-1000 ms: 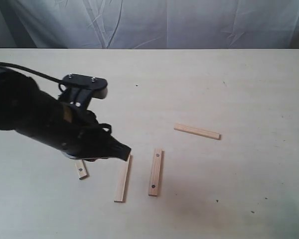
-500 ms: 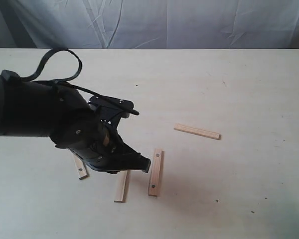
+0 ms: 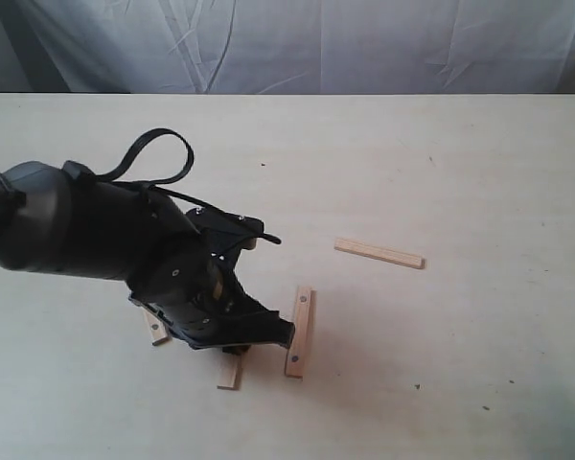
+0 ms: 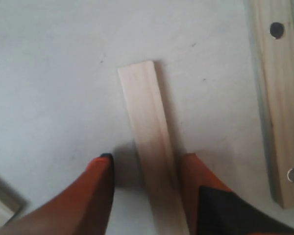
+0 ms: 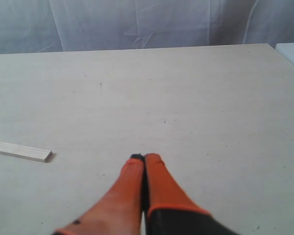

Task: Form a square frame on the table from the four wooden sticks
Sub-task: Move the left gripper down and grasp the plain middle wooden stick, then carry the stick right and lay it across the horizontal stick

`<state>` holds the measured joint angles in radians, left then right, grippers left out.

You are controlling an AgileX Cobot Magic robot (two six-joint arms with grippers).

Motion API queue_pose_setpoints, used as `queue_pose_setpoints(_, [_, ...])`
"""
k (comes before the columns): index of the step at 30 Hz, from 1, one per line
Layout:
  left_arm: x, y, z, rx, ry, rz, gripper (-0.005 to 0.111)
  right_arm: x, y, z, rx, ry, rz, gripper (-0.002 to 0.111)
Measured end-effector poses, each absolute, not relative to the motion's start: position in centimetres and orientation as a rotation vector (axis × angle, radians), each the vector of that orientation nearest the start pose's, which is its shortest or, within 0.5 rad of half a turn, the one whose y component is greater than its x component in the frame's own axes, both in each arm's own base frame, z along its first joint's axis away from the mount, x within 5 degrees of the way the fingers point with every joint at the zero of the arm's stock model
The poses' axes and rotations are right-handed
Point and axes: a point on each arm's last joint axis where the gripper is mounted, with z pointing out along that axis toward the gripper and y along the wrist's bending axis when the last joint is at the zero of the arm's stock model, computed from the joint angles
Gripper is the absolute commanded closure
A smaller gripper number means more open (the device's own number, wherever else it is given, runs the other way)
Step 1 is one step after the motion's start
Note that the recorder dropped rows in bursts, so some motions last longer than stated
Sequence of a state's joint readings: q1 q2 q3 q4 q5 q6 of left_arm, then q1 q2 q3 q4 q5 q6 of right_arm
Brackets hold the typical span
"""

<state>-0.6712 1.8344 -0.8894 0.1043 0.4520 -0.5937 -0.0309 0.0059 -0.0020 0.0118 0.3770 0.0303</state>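
The left gripper (image 4: pixel 147 161), fingers (image 4: pixel 100 186) open, straddles a plain stick (image 4: pixel 143 107) lying flat on the table (image 4: pixel 54 73). The stick's long axis runs straight out between the fingers, across their closing line. The right gripper (image 5: pixel 144 159), fingers pressed together and empty, is well apart, so the left arm is nearer.

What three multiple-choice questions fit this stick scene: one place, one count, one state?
1. Where is the plain stick? A) lifted in the air B) between the fingers of the left pincer C) standing on end
2. How many dark holes show on the holed stick? A) two B) none C) five
3. How is the right pincer? A) open wide B) shut on a stick C) shut, empty
Key: B, an orange finger sits on each side of it; A, one hole near each end; C, its fingers meet with nothing between.
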Motion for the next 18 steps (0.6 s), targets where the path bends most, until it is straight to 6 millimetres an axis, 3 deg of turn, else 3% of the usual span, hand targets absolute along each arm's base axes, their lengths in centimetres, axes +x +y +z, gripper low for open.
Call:
queue_pose_setpoints(6, [24.7,-19.3,12.1,0.257,2.899,-0.140,0.107,5.3,-0.1,18.0,0.064,1.863,0.011,0.108])
queue_pose_setpoints(12, [25.3,-19.7,12.7,0.331,2.873,-0.143,0.107,5.3,-0.1,18.0,0.064,1.863,0.011,0.108])
queue_pose_setpoints(18, [28.0,-21.9,16.5,0.365,2.765,-0.202,0.107,5.3,-0.1,18.0,0.064,1.863,0.011,0.108])
